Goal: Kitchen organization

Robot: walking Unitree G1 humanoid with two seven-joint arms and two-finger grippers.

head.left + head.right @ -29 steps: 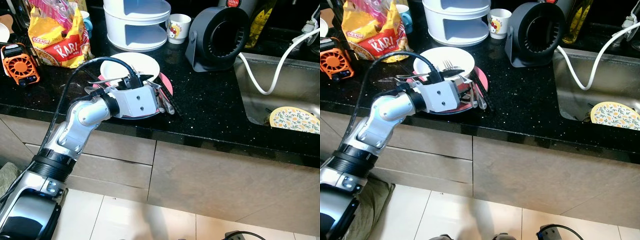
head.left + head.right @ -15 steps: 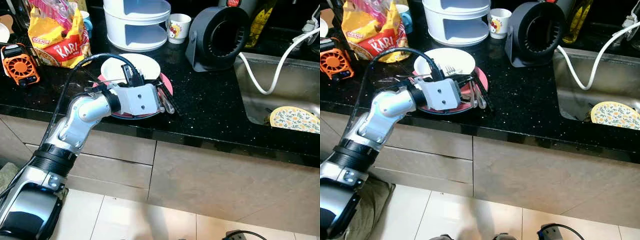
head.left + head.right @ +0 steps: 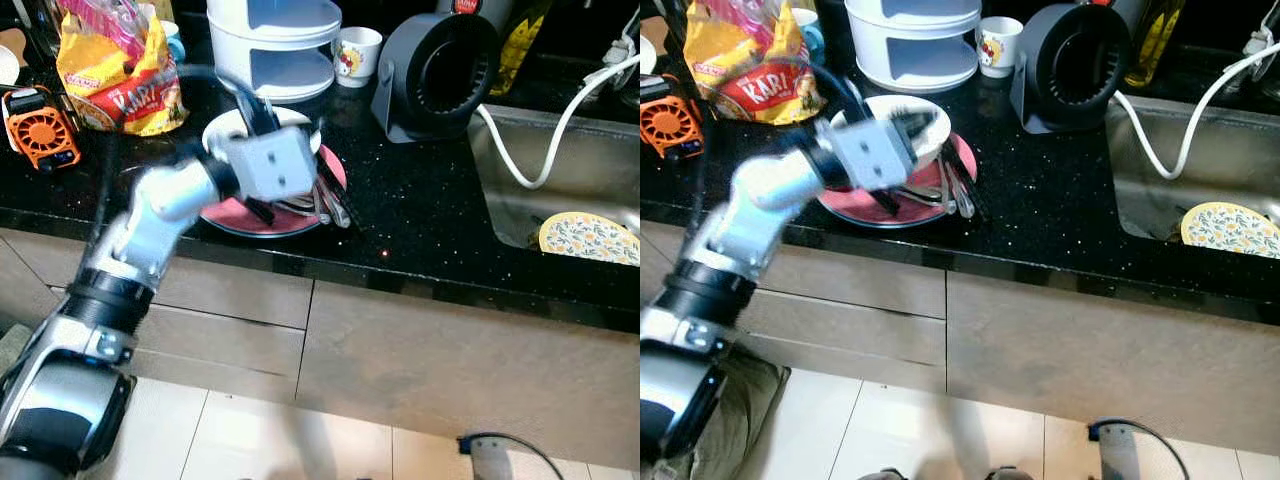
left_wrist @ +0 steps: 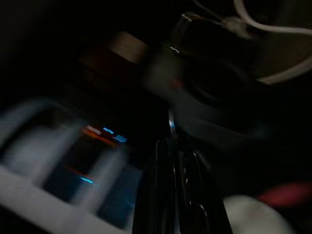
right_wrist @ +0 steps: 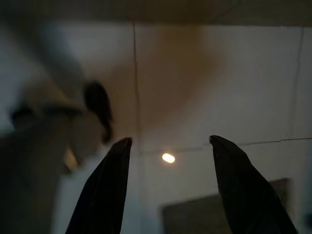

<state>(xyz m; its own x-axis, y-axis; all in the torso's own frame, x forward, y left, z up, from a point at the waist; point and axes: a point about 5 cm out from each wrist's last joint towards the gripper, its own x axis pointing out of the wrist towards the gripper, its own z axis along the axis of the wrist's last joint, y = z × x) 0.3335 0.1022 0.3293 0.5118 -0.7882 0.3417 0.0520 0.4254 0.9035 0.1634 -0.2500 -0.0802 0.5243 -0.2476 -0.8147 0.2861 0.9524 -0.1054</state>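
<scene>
Head view: the left gripper (image 3: 290, 120) hangs blurred over the round pink plate (image 3: 228, 215) on the black counter (image 3: 420, 215) — silver cutlery (image 3: 325, 205) lies on that plate.

Left wrist view: dark, its fingers (image 4: 165, 195) look pressed together.

Right wrist view: the right gripper (image 5: 168, 187) — fingers wide apart, holding nothing, above pale floor tiles (image 5: 243, 87).
</scene>
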